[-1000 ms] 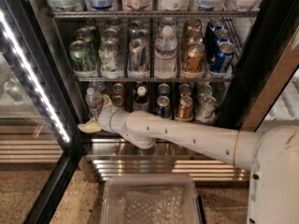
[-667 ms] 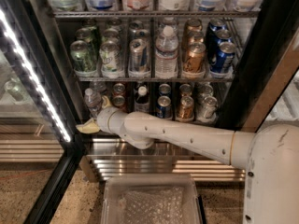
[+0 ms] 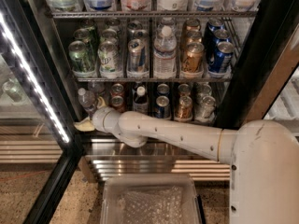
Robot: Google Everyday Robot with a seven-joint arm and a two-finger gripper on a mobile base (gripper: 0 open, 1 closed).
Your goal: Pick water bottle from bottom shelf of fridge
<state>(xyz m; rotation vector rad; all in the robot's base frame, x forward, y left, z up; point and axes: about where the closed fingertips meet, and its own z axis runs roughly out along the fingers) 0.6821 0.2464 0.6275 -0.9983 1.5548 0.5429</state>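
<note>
— How far along are we?

— We have the arm reached into the fridge (image 3: 52,64), and our gripper (image 3: 92,115) sits at the left end of the bottom shelf (image 3: 187,121), right up against the water bottle (image 3: 87,101). So we judge the approach done. The grasp and lift-out are what remain: the bottle leans to the left at shelf level, not yet brought out past the door frame.

— Is the claw clamped on it?

— Not yet. It touches or nearly touches the lower part of the bottle, but it is still open; whether it has begun to close is not something we can read from here.

— And the bottle itself?

— Small, clear, ribbed, with a white cap. It is the leftmost item on that shelf, beside a red can (image 3: 117,90) and well left of the dark bottle (image 3: 140,101) with its own white cap. We would expect it to be light and a little slippery.
</note>
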